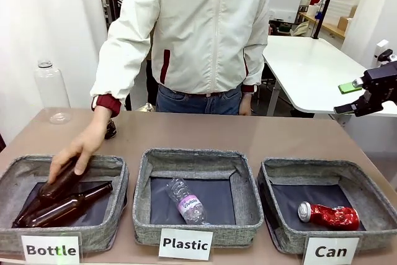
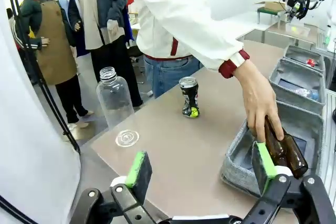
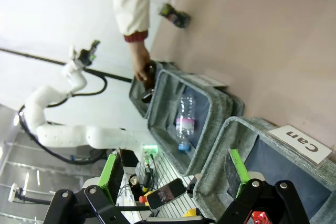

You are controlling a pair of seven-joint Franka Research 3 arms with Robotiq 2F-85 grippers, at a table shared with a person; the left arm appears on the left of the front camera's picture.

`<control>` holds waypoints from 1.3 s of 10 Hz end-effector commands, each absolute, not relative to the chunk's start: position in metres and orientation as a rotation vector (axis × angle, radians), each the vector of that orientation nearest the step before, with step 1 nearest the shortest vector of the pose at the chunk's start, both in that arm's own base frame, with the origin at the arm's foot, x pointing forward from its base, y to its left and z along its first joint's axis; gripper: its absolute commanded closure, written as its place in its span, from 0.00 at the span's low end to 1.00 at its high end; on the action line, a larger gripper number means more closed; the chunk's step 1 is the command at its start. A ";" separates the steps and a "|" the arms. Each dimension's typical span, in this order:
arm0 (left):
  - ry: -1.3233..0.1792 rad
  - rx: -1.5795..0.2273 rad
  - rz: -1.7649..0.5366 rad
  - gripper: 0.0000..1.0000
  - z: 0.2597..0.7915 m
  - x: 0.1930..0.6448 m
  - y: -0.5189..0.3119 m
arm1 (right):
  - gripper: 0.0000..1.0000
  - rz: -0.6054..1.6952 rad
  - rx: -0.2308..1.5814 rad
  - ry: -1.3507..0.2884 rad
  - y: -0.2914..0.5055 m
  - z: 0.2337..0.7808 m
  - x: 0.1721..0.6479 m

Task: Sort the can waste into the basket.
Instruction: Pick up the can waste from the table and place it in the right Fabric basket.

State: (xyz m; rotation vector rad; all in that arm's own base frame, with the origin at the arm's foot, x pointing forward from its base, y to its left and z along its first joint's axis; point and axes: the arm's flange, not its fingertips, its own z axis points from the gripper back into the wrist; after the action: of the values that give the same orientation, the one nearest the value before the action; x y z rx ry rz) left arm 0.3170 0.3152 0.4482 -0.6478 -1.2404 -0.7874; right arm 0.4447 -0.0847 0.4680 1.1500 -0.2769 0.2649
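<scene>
Clock read from the front view, 12 o'clock at the far edge.

Brown table (image 1: 248, 134): flat, matt top.

Along the near edge, in one row with narrow gaps between:
- 7 o'clock: Bottle basket (image 1: 99, 237).
- 6 o'clock: Plastic basket (image 1: 141, 215).
- 5 o'clock: Can basket (image 1: 310, 163).

All three grey fabric, square, open-topped. White labels (image 1: 185, 243) upright at the table's front edge, one before each basket.

At 10 o'clock, just behind the Bottle basket: black can (image 2: 189, 97), upright, apart from the basket.

At 11 o'clock, by the far left corner: clear bottle (image 1: 51, 88), upright, uncapped.
</scene>
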 end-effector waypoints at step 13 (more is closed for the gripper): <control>-1.008 -0.356 -0.715 0.00 0.361 0.436 0.050 | 0.00 0.289 1.151 -0.281 -0.086 0.471 0.443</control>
State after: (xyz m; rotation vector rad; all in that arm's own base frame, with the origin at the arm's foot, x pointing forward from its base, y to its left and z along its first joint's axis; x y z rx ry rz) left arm 0.4247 0.0621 0.3796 -0.4084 -0.9844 -0.6906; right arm 0.4447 -0.0841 0.4682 1.1499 -0.2763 0.2661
